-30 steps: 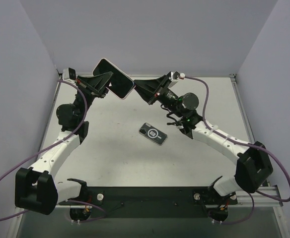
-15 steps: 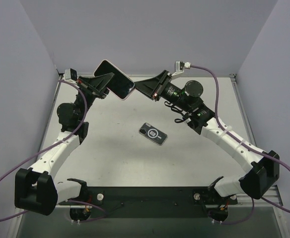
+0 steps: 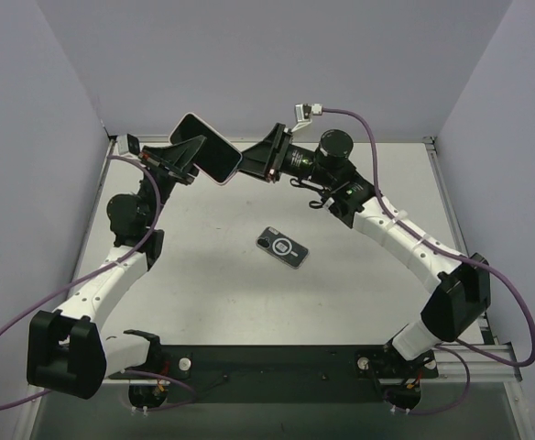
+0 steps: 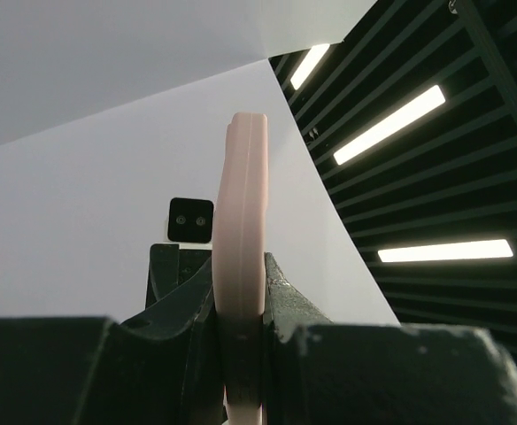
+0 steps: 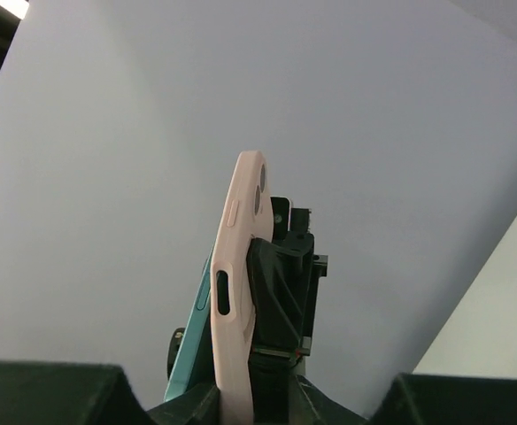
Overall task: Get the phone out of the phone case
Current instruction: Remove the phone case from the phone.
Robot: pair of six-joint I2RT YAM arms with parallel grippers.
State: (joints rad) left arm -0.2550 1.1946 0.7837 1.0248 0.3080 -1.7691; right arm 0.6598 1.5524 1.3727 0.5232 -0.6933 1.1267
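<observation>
The phone [image 3: 208, 147] shows its dark screen inside a pink phone case [image 3: 240, 166], held high above the table's far left. My left gripper [image 3: 189, 156] is shut on the case across its flat faces; in the left wrist view the case [image 4: 241, 230] stands edge-on between my fingers [image 4: 241, 279]. My right gripper [image 3: 251, 165] meets the case's right end and is closing on it. In the right wrist view [image 5: 239, 405] the case [image 5: 234, 266] is edge-on, and the phone's teal edge [image 5: 190, 350] stands out of it on the left.
A dark, phone-shaped item with a ring mark [image 3: 282, 246] lies flat mid-table below the grippers. Side walls stand left and right, a back wall behind. The black arm base rail [image 3: 277, 359] runs along the near edge.
My right wrist has rolled and its arm has swung left and down at the case's end. The phone and left gripper have shifted slightly left.
</observation>
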